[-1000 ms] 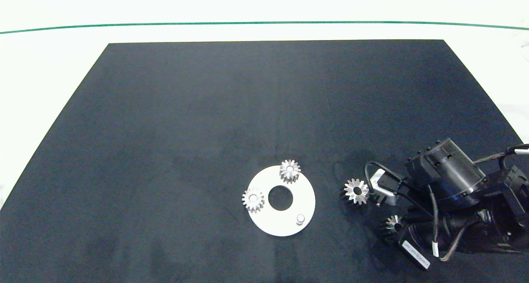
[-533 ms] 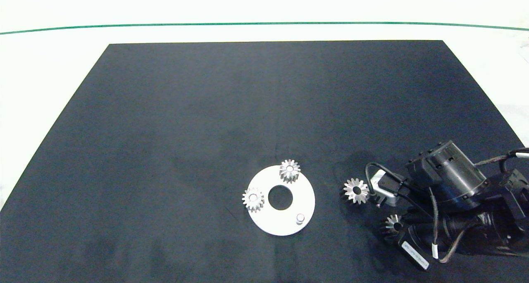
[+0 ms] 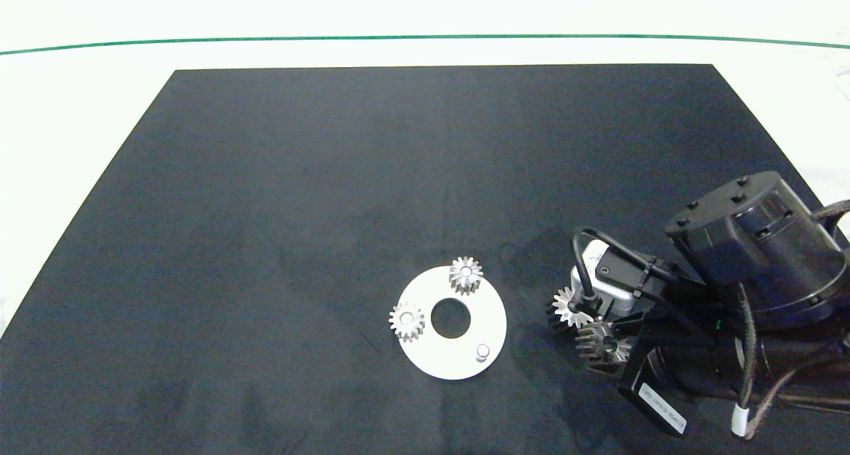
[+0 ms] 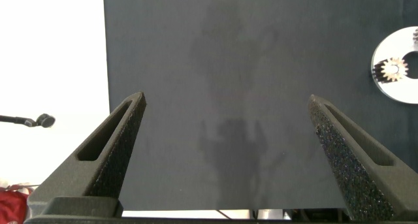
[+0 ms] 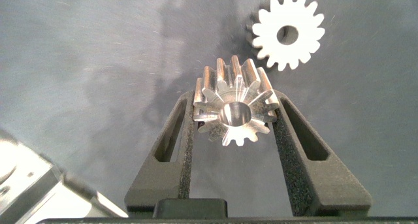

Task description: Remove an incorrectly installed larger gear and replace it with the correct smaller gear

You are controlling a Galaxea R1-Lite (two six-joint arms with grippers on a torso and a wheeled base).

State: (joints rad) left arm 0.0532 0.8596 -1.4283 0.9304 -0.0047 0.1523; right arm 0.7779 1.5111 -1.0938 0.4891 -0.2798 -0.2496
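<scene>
Four silver gears are in view. Two sit on pegs of the white disc (image 3: 458, 349), at its 12 and 9 o'clock; its 5 o'clock peg (image 3: 483, 352) is bare. The larger gear (image 3: 568, 307) lies on the mat at the disc's 3 o'clock. The right gripper (image 5: 236, 129) clamps the smaller gear (image 5: 235, 108) just beside it. The left gripper (image 4: 225, 126) hangs spread wide.

Larger gear (image 3: 568, 307) — seemingly right of plate (image 3: 491, 322)

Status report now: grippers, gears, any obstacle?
Right gripper shut on smaller gear, lifted beside larger gear on mat. Left gripper open, idle. Plate peg free, path unobstructed.
</scene>
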